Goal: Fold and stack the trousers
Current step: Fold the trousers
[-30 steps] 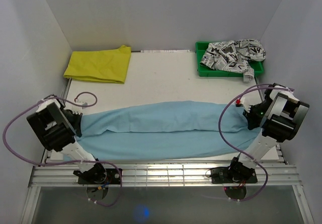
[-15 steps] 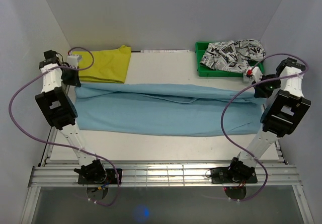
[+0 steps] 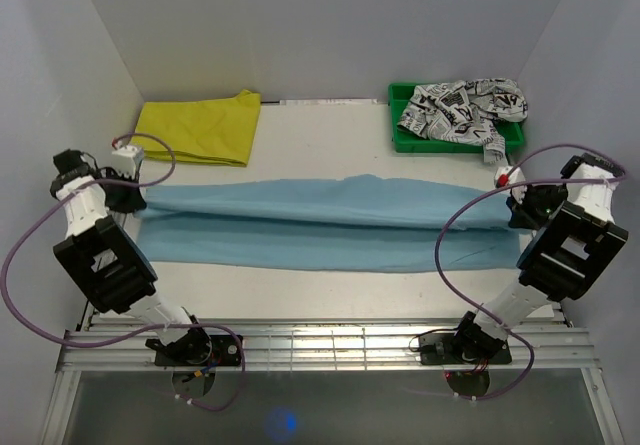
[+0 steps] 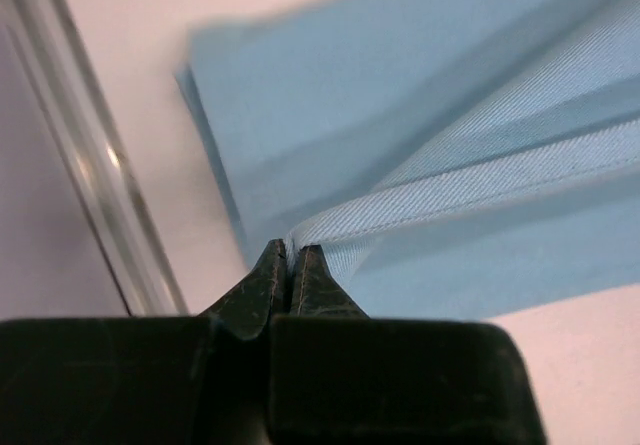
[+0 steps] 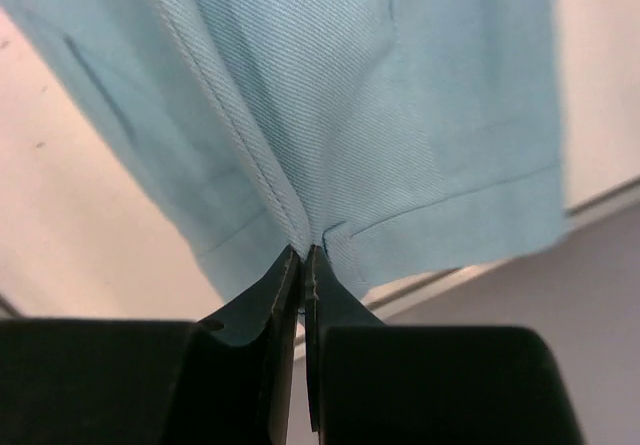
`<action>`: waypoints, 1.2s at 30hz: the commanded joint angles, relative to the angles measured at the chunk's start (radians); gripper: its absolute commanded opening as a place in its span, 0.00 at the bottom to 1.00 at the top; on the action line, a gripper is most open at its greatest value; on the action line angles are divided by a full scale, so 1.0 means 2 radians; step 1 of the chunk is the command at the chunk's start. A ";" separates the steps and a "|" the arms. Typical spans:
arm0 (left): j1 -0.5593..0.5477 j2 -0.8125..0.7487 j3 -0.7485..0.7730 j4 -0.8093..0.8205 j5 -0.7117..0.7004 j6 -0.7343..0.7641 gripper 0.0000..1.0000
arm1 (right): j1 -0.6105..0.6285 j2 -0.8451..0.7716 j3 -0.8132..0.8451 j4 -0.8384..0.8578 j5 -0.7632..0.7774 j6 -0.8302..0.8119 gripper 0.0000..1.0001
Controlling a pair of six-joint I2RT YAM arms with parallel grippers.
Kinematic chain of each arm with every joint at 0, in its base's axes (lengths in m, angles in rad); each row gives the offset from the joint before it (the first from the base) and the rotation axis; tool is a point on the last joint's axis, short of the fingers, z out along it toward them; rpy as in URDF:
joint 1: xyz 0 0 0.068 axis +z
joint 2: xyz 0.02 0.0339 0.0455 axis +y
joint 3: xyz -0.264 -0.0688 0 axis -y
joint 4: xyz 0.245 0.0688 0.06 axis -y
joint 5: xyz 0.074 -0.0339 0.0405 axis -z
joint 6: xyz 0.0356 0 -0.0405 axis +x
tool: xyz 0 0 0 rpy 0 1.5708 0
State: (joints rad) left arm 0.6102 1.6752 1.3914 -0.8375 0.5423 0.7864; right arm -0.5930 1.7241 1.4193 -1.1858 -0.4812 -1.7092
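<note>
The left gripper (image 4: 288,257) is pinching the left end of the light blue trousers (image 3: 320,227), which are lying stretched across the middle of the table (image 3: 320,160). The right gripper (image 5: 303,255) is clamping their right end.

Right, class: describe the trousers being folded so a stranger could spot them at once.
Look at the white table. Stretched from side to side across its middle lie the trousers, long and flat. They are plain light blue, unlike the yellow garment behind and the printed one in the green tray.
</note>
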 commanded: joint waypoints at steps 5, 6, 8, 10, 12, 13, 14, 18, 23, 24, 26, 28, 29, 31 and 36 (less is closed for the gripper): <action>0.052 -0.031 -0.209 0.118 -0.127 0.119 0.00 | -0.023 -0.047 -0.171 0.126 0.126 -0.087 0.08; 0.052 -0.019 -0.216 0.123 -0.138 0.114 0.00 | -0.021 -0.042 -0.173 0.136 0.129 -0.082 0.08; 0.052 0.009 -0.203 0.127 -0.154 0.088 0.00 | -0.017 -0.019 -0.161 0.139 0.130 -0.052 0.08; 0.052 0.046 -0.152 0.109 -0.150 0.038 0.00 | -0.015 -0.002 -0.109 0.117 0.113 -0.022 0.08; 0.052 0.060 -0.117 0.096 -0.124 0.000 0.00 | -0.013 0.021 -0.047 0.091 0.100 -0.005 0.08; 0.049 0.067 -0.099 0.087 -0.114 -0.009 0.00 | -0.012 0.028 -0.027 0.082 0.088 -0.001 0.08; 0.046 0.070 -0.069 0.083 -0.106 -0.017 0.00 | -0.011 0.039 -0.007 0.074 0.083 0.006 0.08; 0.038 0.087 0.019 0.051 -0.089 -0.029 0.00 | -0.006 0.058 0.082 0.028 0.057 0.012 0.08; 0.050 0.074 0.096 0.007 -0.069 0.008 0.00 | -0.010 0.038 0.132 -0.059 0.030 -0.024 0.08; 0.055 0.065 0.098 0.006 -0.066 0.014 0.00 | -0.013 0.025 0.116 -0.060 0.031 -0.045 0.08; 0.068 0.053 0.091 -0.001 -0.053 0.047 0.00 | -0.016 -0.023 0.031 -0.034 0.047 -0.070 0.08; 0.071 0.038 0.051 0.002 -0.062 0.073 0.00 | -0.016 -0.066 -0.038 0.004 0.073 -0.098 0.08; 0.071 0.034 0.034 0.005 -0.069 0.082 0.00 | -0.016 -0.077 -0.102 0.043 0.083 -0.105 0.08; 0.071 0.036 -0.010 0.005 -0.070 0.097 0.00 | -0.015 -0.094 -0.150 0.076 0.104 -0.115 0.08; 0.069 0.051 -0.074 0.014 -0.091 0.092 0.46 | -0.010 -0.085 -0.183 0.116 0.125 -0.100 0.32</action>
State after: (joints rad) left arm 0.7345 1.7840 1.2846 -0.8825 0.4564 0.9337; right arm -0.5983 1.5562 1.0267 -1.1126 -0.3531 -1.8774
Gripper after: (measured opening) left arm 0.271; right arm 0.203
